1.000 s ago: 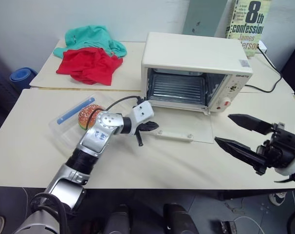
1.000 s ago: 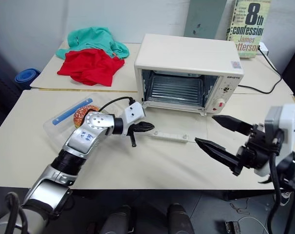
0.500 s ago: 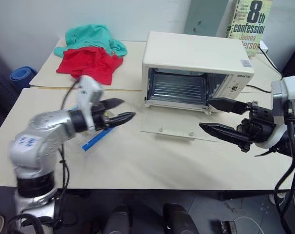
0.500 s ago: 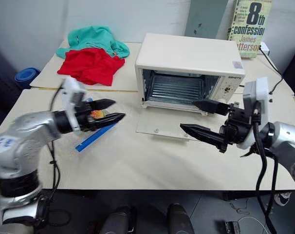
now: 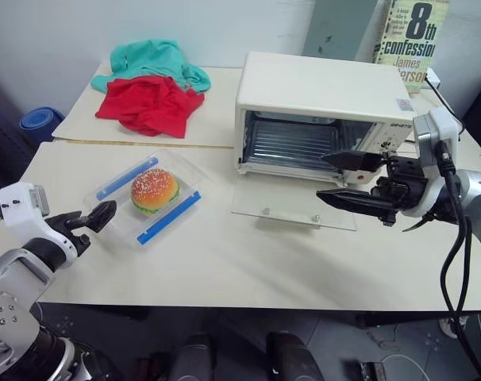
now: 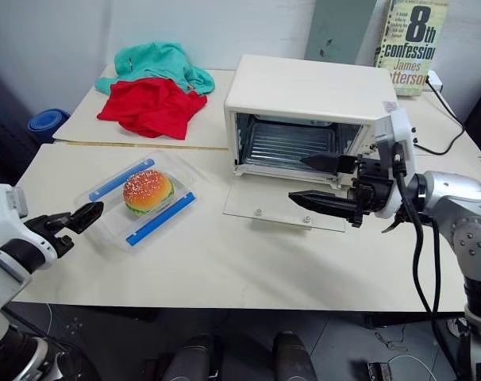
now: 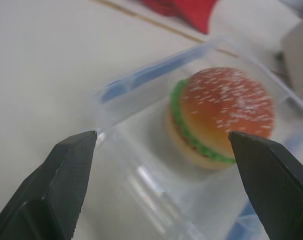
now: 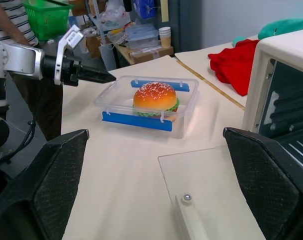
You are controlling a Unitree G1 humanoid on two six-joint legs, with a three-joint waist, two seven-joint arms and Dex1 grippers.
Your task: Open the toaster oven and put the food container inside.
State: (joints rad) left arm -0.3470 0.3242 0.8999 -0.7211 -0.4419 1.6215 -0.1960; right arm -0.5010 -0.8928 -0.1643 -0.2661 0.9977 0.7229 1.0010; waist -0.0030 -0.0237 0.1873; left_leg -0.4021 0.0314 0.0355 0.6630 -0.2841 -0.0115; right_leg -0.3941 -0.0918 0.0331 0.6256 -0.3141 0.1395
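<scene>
We begin with the left gripper (image 6: 80, 216). Its two black fingers stand wide apart and nothing is between them. It hangs low over the table (image 5: 248, 270), on the side of the food container (image 5: 145, 199) that is away from the toaster oven (image 5: 324, 115), close to the container's end wall but not touching it. In the left wrist view the two fingertips (image 7: 74, 165) frame this end of the clear box, and we see the toy hamburger (image 7: 222, 116) through the plastic.

The right gripper (image 5: 340, 176) is also fully spread and empty. It points sideways toward the container and hovers in front of the toaster oven's open mouth, above the glass door (image 5: 292, 210). One finger is level with the lower edge of the oven opening, the other a little nearer to us over the glass.

The food container lies flat on the table, well to the side of the toaster oven and apart from the door. Its two blue clips (image 5: 170, 217) run along the long sides, and the hamburger sits in the middle.

The toaster oven stands at the back of the table with the door folded down flat and the wire rack (image 5: 292, 143) bare. Its white bar handle (image 5: 286, 218) lies at the near edge of the glass.

Behind the container, a red cloth (image 5: 149, 103) and a teal cloth (image 5: 153, 59) lie in a heap. A book (image 5: 411, 36) leans on the wall behind the oven.
</scene>
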